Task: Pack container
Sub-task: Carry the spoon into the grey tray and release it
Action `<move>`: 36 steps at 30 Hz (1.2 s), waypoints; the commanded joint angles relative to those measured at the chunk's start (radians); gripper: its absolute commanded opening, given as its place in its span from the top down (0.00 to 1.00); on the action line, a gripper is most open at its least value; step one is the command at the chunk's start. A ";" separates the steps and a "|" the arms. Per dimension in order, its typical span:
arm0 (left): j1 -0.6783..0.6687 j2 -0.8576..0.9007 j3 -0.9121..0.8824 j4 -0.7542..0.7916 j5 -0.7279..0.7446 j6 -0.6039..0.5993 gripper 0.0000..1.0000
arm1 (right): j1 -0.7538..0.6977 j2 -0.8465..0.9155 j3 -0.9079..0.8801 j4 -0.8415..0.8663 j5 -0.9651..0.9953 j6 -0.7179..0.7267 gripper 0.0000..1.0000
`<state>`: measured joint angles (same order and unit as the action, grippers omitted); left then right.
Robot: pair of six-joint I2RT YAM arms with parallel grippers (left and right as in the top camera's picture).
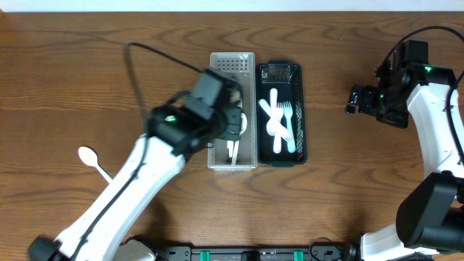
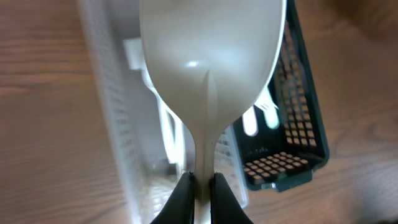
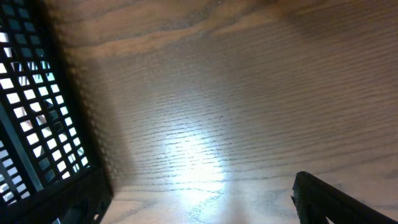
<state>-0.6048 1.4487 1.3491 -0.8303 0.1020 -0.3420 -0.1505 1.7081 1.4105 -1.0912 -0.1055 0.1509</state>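
Left claw (image 2: pixel 200 186) clamped on white plastic spoon (image 2: pixel 211 74) above white perforated bin (image 1: pixel 233 56) | black mesh tray (image 1: pixel 301 109) just beside bin's right edge | right claw (image 1: pixel 354 100) wide, well apart, over wooden desk (image 1: pixel 72 72)

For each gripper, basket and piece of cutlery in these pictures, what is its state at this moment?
left gripper: shut on the held spoon's handle.
held spoon: in the air over the white basket, not released.
white basket: upright, some white cutlery inside.
black basket: upright, white forks lying inside.
loose spoon: lying on the table, outside both baskets.
right gripper: open, empty.
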 commanded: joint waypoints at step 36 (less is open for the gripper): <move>0.640 -0.192 0.220 -0.473 -0.331 -0.222 0.36 | 0.001 -0.003 -0.009 -0.009 -0.007 -0.019 0.01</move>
<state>-0.0940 1.3037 1.6058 -1.2957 -0.1883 -0.4923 -0.1505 1.7081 1.4097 -1.0996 -0.1055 0.1478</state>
